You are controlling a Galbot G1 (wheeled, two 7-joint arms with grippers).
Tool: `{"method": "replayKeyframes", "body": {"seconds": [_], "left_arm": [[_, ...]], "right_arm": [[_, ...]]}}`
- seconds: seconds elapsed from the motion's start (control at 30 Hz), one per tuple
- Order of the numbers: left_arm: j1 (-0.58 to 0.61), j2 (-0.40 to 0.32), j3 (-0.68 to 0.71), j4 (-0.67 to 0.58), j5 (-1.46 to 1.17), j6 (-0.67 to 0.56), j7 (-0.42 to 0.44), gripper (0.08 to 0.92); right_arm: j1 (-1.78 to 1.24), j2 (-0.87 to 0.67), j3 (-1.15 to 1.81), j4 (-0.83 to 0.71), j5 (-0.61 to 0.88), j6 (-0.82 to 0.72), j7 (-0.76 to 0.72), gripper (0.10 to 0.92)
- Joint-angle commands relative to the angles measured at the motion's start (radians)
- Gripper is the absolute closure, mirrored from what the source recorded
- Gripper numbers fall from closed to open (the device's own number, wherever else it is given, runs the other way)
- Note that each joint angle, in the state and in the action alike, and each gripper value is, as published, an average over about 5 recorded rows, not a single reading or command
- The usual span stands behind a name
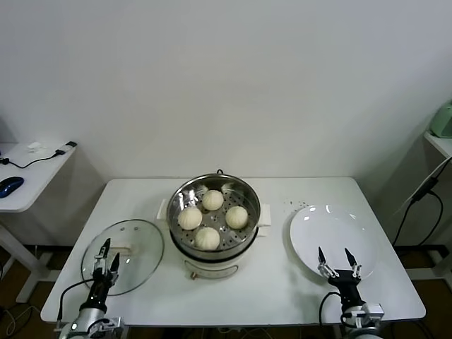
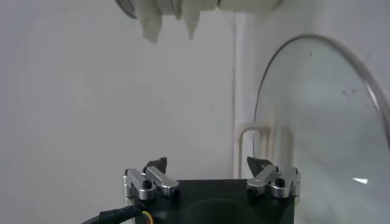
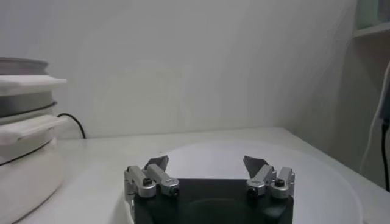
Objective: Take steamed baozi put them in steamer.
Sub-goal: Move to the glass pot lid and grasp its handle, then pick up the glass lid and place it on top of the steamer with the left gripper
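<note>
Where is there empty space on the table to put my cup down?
The back corners of the table are bare, on both sides behind the steamer. There is also a strip in front between the steamer and the plate. The steamer is crowded with four buns. The glass lid fills the front left, and the plate fills the front right.

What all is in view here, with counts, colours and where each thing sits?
baozi: four, cream-white, on the tray inside the steamer
steamer: one, shiny steel on cream base, table centre
lid: one, clear glass, table's left side
plate: one, white, empty, table's right side
table: one, white
mouse: one, blue, on the side desk at far left
left pincer: open, over the lid's near edge
right pincer: open, over the plate's near edge
</note>
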Motion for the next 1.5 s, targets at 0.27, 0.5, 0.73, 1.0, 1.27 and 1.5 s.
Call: {"method": "replayKeyframes", "body": {"seconds": [0.27,0.5,0.73,1.0,1.27,1.5], "left_arm": [[-0.131,0.031,0.021,0.143,0.028,0.034,-0.005,0.177],[-0.128,0.028,0.027,0.164,0.024,0.038,-0.002,0.276],[-0.133,0.007,0.037,0.17,0.026,0.042,0.0,0.476],[-0.132,0.003,0.036,0.168,0.02,0.055,0.005,0.709],[-0.072,-0.001,0.017,-0.073,-0.095,0.073,0.072,0.867],[-0.026,0.055,-0.032,-0.272,-0.21,0.101,0.154,0.867]], "right_arm": [[-0.008,0.011,0.016,0.012,-0.009,-0.01,0.005,0.202],[-0.002,0.016,0.01,0.008,-0.02,-0.009,0.002,0.203],[0.004,0.022,0.005,0.008,-0.029,-0.01,0.002,0.203],[0.01,0.023,0.005,0.01,-0.032,-0.013,0.002,0.203],[0.01,0.024,0.009,0.004,-0.034,-0.01,0.001,0.203],[0.007,0.017,0.015,0.022,-0.035,-0.014,0.003,0.202]]}}
